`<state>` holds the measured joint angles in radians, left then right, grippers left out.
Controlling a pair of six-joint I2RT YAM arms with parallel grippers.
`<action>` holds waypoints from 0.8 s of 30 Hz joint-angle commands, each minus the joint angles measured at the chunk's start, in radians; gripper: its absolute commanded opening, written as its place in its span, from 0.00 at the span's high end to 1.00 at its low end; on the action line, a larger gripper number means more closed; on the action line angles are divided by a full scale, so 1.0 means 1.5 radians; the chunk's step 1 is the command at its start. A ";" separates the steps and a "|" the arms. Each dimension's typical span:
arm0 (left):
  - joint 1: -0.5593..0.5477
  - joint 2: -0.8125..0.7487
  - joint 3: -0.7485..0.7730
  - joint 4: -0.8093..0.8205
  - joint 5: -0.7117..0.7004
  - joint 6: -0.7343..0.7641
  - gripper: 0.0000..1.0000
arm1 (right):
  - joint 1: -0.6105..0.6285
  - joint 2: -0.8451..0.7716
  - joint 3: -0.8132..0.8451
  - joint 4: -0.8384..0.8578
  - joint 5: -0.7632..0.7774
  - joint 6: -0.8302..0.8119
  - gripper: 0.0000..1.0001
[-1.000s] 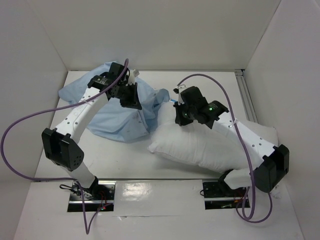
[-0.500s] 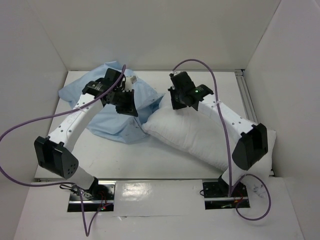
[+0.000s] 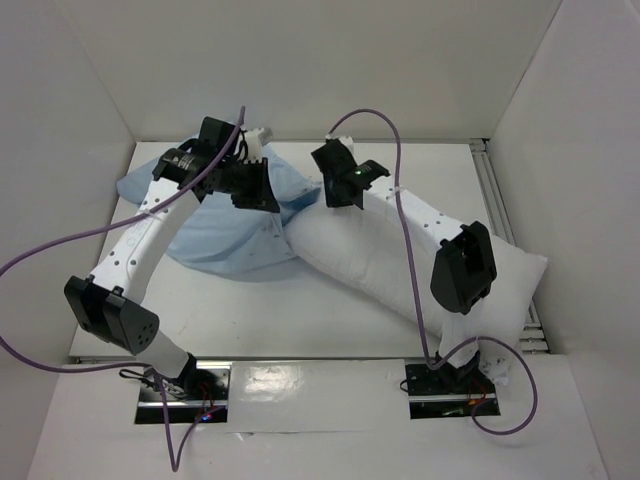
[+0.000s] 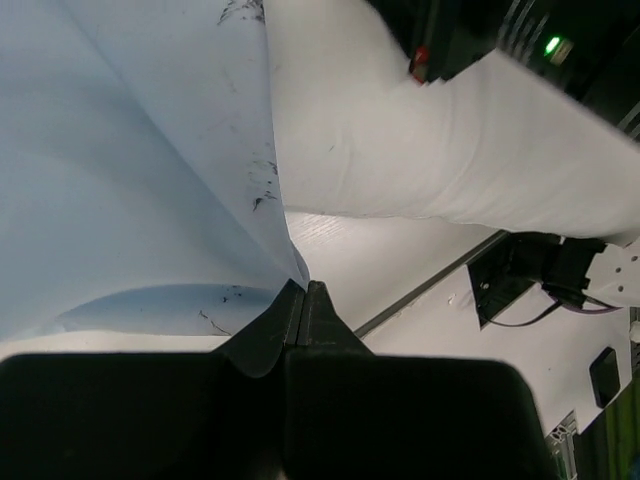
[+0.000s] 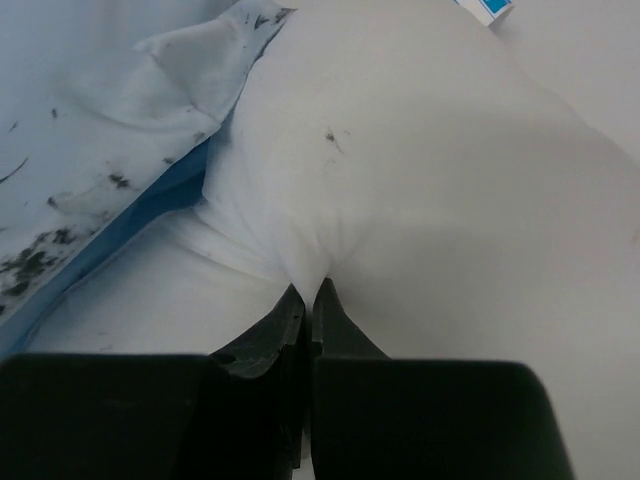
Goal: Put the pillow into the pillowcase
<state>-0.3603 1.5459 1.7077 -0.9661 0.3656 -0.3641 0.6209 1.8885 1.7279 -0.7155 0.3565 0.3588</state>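
The white pillow (image 3: 400,265) lies diagonally from the near right to the middle back. Its far end meets the mouth of the light blue pillowcase (image 3: 215,235), which is spread at the back left. My left gripper (image 3: 262,196) is shut on the pillowcase's edge and lifts it; the left wrist view shows the blue cloth (image 4: 130,180) pinched at my gripper (image 4: 303,290), with the pillow (image 4: 400,150) beside it. My right gripper (image 3: 330,196) is shut on a pinch of the pillow's far end. In the right wrist view my gripper (image 5: 308,292) grips the pillow (image 5: 400,150) next to the pillowcase (image 5: 90,130).
White walls enclose the table on the left, back and right. A metal rail (image 3: 495,200) runs along the right edge. Purple cables loop from both arms. The arm bases (image 3: 185,385) sit at the near edge.
My right gripper has moved back and left, dragging the pillow's far end up to the pillowcase mouth. My left gripper has shifted slightly back, holding the pillowcase edge.
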 commanded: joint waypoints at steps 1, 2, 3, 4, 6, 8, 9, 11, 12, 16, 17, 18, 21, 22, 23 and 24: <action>0.003 0.011 0.046 0.008 0.035 0.018 1.00 | 0.056 0.007 0.016 0.035 0.073 0.037 1.00; 0.003 0.020 0.058 0.014 0.035 0.018 1.00 | 0.066 0.007 0.016 0.035 0.082 0.044 1.00; 0.003 0.020 0.058 0.014 0.035 0.018 1.00 | 0.075 0.007 0.016 0.035 0.103 0.044 1.00; 0.003 0.029 0.068 0.014 0.035 0.018 1.00 | 0.089 0.007 0.010 0.035 0.114 0.044 1.00; 0.003 0.036 0.075 0.014 0.035 0.018 1.00 | 0.089 0.007 0.010 0.027 0.131 0.050 1.00; 0.003 0.036 0.075 0.014 0.035 0.011 1.00 | 0.089 0.001 0.010 0.020 0.149 0.040 1.00; 0.003 0.036 0.075 0.014 0.035 0.011 1.00 | 0.089 0.001 0.016 0.020 0.149 0.040 1.00; 0.003 0.043 0.075 0.023 0.041 0.004 1.00 | 0.089 -0.020 0.022 0.006 0.149 0.025 1.00; 0.003 0.051 0.083 0.023 0.042 0.004 1.00 | 0.095 -0.028 0.022 0.006 0.142 0.025 1.00; 0.003 0.067 0.090 0.023 0.048 -0.002 1.00 | 0.141 -0.073 -0.026 -0.045 0.148 0.033 1.00; 0.003 0.067 0.090 0.023 0.048 -0.002 1.00 | 0.149 -0.080 -0.039 -0.056 0.154 0.042 1.00; 0.003 0.067 0.084 0.023 0.048 -0.002 1.00 | 0.158 -0.088 -0.053 -0.063 0.154 0.051 1.00; 0.003 0.067 0.066 0.023 0.042 -0.002 1.00 | 0.179 -0.120 -0.121 -0.082 0.156 0.090 1.00; 0.003 0.067 0.058 0.029 0.042 -0.002 1.00 | 0.191 -0.133 -0.133 -0.082 0.150 0.090 1.00; 0.003 0.061 0.058 0.029 0.042 -0.008 1.00 | 0.203 -0.133 -0.142 -0.082 0.150 0.097 1.00; 0.003 0.061 0.049 0.029 0.050 -0.008 1.00 | 0.209 -0.143 -0.152 -0.082 0.150 0.103 1.00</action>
<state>-0.3603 1.6474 1.7947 -0.9558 0.4068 -0.3698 0.9054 1.7405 1.5414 -0.7609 0.5621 0.4545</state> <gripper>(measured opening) 0.027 0.023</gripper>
